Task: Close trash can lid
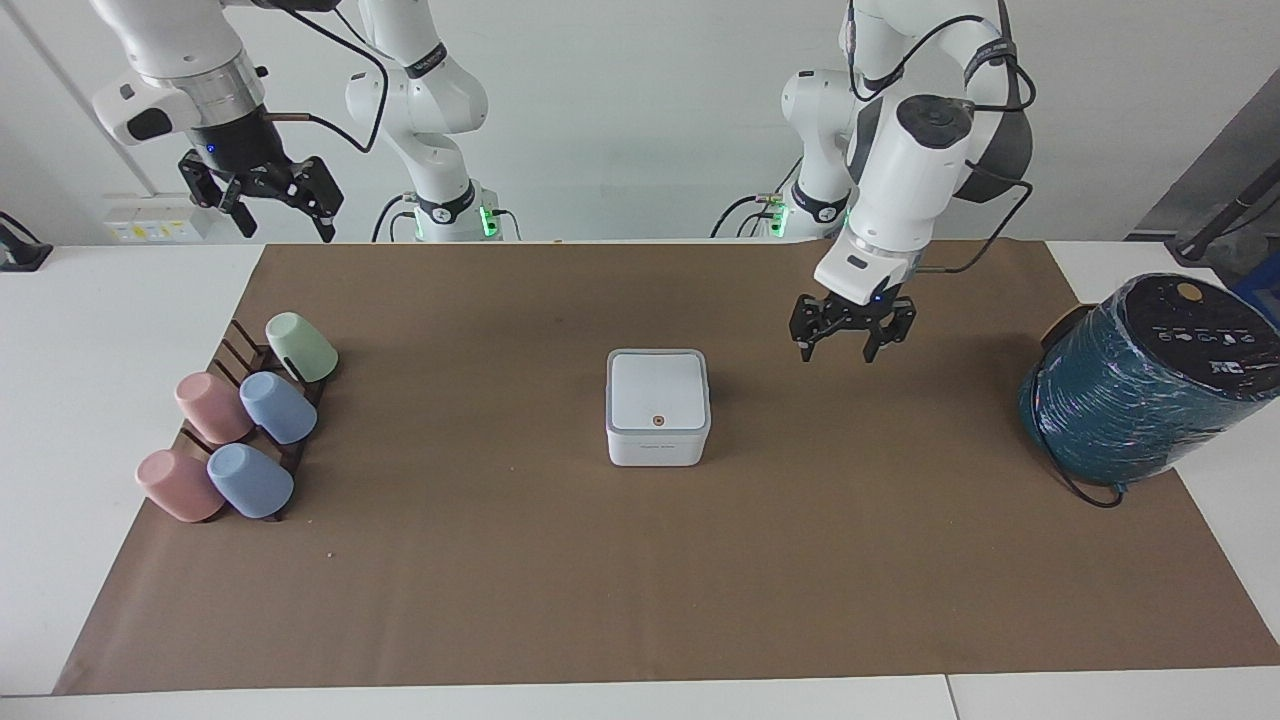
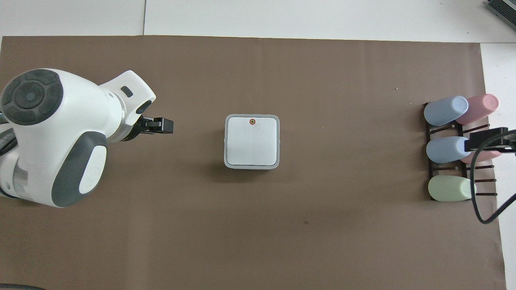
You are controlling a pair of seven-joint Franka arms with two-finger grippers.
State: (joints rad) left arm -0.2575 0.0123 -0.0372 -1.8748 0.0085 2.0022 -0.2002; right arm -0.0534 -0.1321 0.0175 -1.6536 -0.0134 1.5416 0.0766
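Observation:
The small white trash can (image 1: 657, 445) (image 2: 252, 166) stands in the middle of the brown mat. Its white lid (image 1: 657, 392) (image 2: 252, 141), with an orange dot, lies flat and shut on it. My left gripper (image 1: 850, 352) is open and empty in the air over the mat, beside the can toward the left arm's end; in the overhead view only one finger (image 2: 160, 125) shows. My right gripper (image 1: 266, 208) is open and empty, raised at the right arm's end, where the arm waits; in the overhead view only part of it (image 2: 489, 141) shows.
A large teal wrapped cylinder (image 1: 1150, 380) lies at the left arm's end of the table. A dark rack (image 1: 245, 355) (image 2: 443, 167) holds several pastel cups at the right arm's end. The brown mat (image 1: 640, 560) covers most of the table.

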